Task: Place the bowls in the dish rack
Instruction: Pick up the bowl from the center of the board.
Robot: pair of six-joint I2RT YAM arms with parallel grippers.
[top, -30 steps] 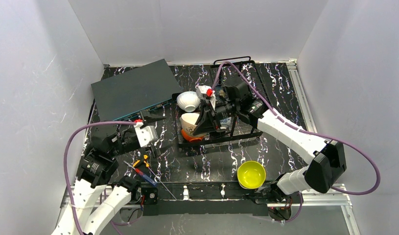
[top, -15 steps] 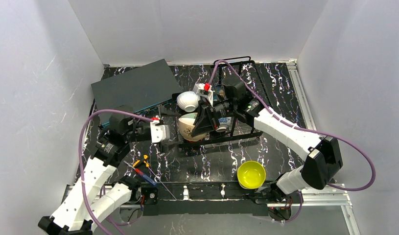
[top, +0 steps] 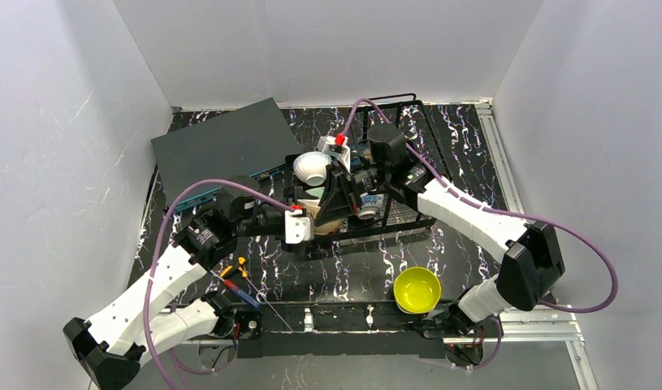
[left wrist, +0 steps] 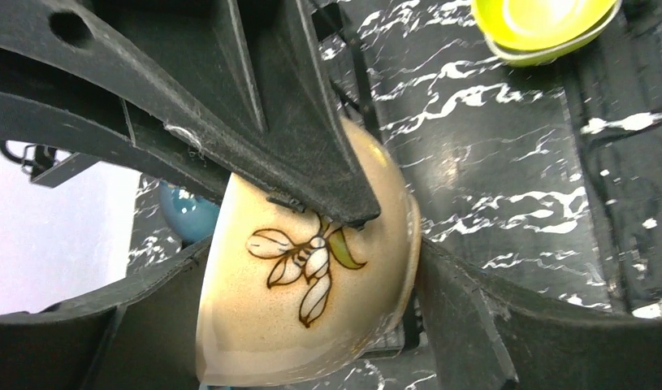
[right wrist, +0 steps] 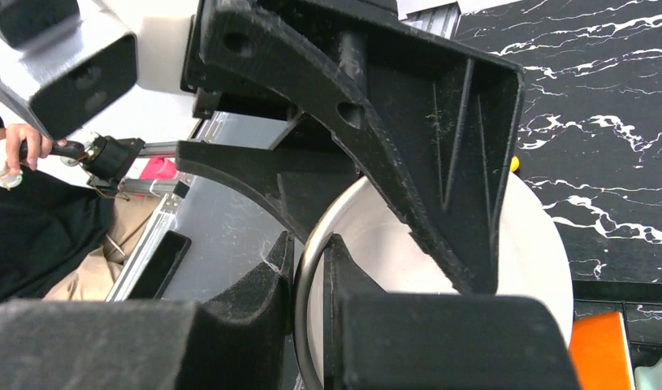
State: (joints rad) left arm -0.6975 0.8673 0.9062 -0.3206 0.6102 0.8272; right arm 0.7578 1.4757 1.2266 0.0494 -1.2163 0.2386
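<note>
**Overhead and wrist views: two grippers on one bowl.** At the centre of the overhead frame both arms meet over the left end of the dish rack (top: 392,225). They hide most of the beige bowl (left wrist: 295,325), which is tilted on edge and painted with a flower. The right gripper (right wrist: 309,264) pinches the bowl's rim between its jaws. The left gripper (left wrist: 319,268) has its jaws spread to either side of the bowl's wall; contact cannot be confirmed. In the left wrist view a finger of the right gripper crosses the top of the bowl.

- **Above the grippers:** a white bowl (top: 313,168) lies in the rack.
- **Lower right of centre:** a yellow bowl (top: 417,289) sits on the marbled table (top: 343,268), well apart from the rack.
- **Upper left:** a grey box (top: 222,146).
- **Lower left:** small hand tools (top: 238,276).
</note>
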